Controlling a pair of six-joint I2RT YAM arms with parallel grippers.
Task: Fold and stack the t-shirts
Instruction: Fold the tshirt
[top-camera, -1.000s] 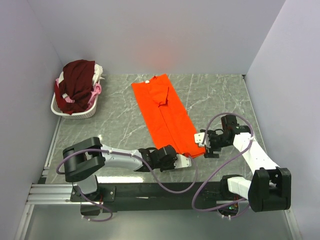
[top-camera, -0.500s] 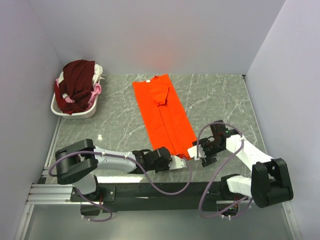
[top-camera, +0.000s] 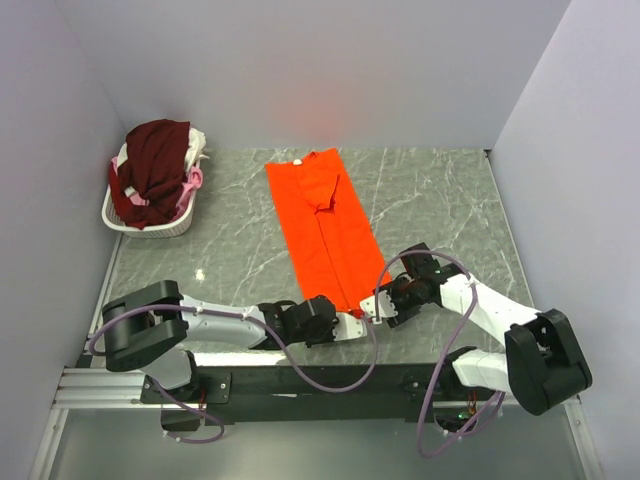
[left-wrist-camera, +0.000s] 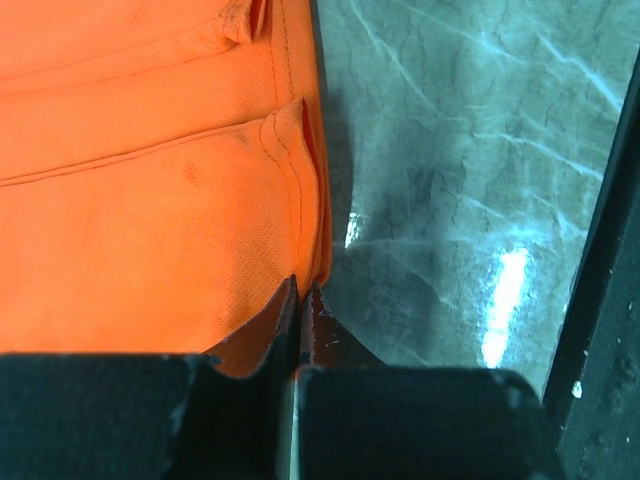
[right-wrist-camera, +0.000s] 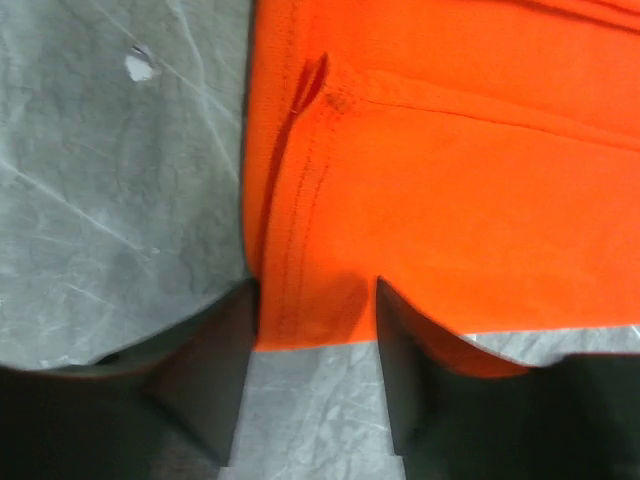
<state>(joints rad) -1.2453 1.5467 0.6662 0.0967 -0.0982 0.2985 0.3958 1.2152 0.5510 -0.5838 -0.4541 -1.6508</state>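
Observation:
The orange t-shirt (top-camera: 325, 225) lies folded into a long strip in the middle of the table, its hem toward me. My left gripper (top-camera: 352, 323) is at the hem's near edge. In the left wrist view its jaws (left-wrist-camera: 300, 290) are pressed together on the corner of the orange cloth (left-wrist-camera: 150, 200). My right gripper (top-camera: 373, 305) is at the hem's right corner. In the right wrist view it (right-wrist-camera: 315, 300) is open, with its fingers either side of the stitched edge of the orange cloth (right-wrist-camera: 450, 180). A maroon t-shirt (top-camera: 155, 150) tops the pile of pink (top-camera: 192, 180) and white (top-camera: 197, 138) shirts.
The white wire basket (top-camera: 150, 228) holding the shirt pile stands at the far left against the wall. Grey marble tabletop (top-camera: 440, 200) shows on both sides of the orange shirt. Walls close the table on the left, back and right.
My right gripper has moved left and nearer, from beside the shirt to its hem corner. My left gripper has shifted a little left along the hem.

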